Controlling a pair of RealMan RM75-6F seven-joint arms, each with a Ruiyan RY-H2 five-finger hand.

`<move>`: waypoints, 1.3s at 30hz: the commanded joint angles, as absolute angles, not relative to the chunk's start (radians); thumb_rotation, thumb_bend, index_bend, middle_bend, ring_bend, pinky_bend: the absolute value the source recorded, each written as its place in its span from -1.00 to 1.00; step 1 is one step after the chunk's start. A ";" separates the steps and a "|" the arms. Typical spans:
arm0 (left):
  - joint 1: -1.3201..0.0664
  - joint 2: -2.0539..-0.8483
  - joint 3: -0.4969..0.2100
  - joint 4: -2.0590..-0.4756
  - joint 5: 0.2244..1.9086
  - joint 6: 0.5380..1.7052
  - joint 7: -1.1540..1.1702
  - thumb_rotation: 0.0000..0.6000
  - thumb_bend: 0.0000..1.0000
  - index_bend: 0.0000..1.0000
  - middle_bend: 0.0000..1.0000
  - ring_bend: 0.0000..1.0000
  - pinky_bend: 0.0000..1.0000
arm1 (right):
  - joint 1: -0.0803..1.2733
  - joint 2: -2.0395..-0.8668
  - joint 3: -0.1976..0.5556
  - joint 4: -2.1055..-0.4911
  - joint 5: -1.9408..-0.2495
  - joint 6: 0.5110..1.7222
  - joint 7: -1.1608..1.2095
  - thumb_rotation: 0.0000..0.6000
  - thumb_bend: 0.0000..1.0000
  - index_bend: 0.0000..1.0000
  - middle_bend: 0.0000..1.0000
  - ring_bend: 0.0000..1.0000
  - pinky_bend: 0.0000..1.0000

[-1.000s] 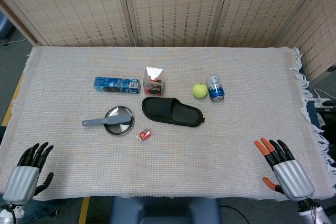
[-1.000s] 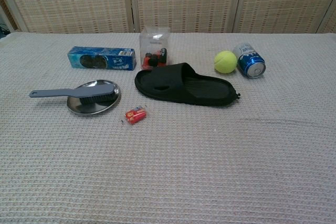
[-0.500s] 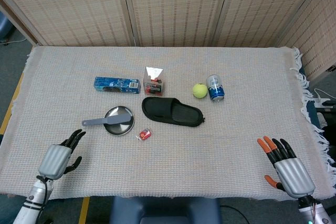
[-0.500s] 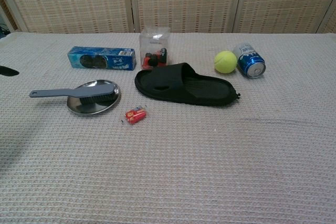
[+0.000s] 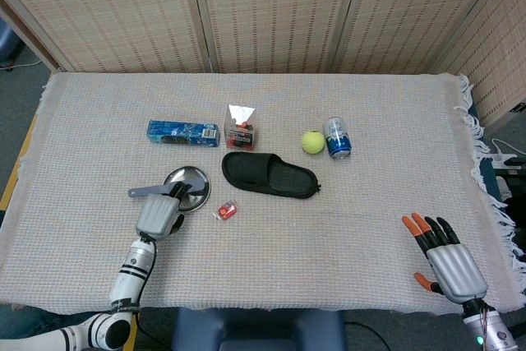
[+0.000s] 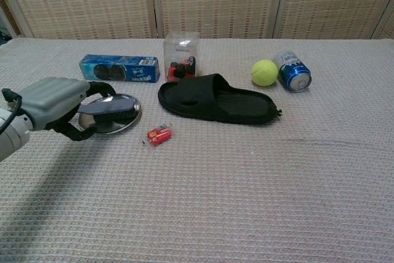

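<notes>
My left hand (image 5: 159, 214) (image 6: 56, 100) hovers over the handle of a grey brush (image 5: 142, 191) (image 6: 114, 110) that lies across a round metal plate (image 5: 196, 177) (image 6: 117, 125). Its fingers reach out over the plate's rim and its thumb curls underneath, apart from them. The hand hides most of the handle in the chest view, so I cannot tell whether it touches the brush. My right hand (image 5: 447, 260) hovers near the table's front right corner with fingers spread and nothing in it; only the head view shows it.
A small red packet (image 5: 227, 210) (image 6: 159, 134) lies just right of the plate. Beyond it are a black slipper (image 5: 271, 175) (image 6: 215, 100), a blue box (image 5: 182, 131), a clear box (image 5: 241, 127), a tennis ball (image 5: 312, 142) and a blue can (image 5: 336, 138).
My left hand has travelled from the front left corner forward and rightward to the brush and plate. The right hand has barely moved. The objects stay in place.
</notes>
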State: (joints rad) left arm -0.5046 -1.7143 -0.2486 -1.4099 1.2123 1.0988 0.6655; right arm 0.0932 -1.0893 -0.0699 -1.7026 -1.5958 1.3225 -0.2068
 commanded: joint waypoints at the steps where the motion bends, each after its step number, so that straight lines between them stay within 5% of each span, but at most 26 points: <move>1: -0.568 -1.792 -0.283 -1.320 1.178 1.121 0.729 1.00 -0.24 -0.67 -0.73 0.49 1.00 | 0.097 -1.090 -0.069 -1.702 -1.589 1.314 -0.204 1.00 -0.77 -1.00 -1.00 -1.00 -1.00; 22: -0.661 -1.847 -0.286 -1.174 1.032 1.078 0.799 1.00 -0.24 -0.53 -0.58 0.55 1.00 | 0.112 -1.098 -0.059 -1.695 -1.538 1.283 -0.209 1.00 -0.77 -1.00 -1.00 -1.00 -1.00; 39: -0.687 -1.862 -0.253 -1.113 1.043 1.105 0.784 1.00 -0.24 -0.29 -0.20 0.55 1.00 | 0.112 -1.094 -0.066 -1.700 -1.543 1.289 -0.209 1.00 -0.77 -1.00 -1.00 -1.00 -1.00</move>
State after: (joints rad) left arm -0.6855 -1.8613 -0.2543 -1.1150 1.0412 1.1031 0.7856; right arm 0.1118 -1.0939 -0.0654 -1.7002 -1.5428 1.2891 -0.2088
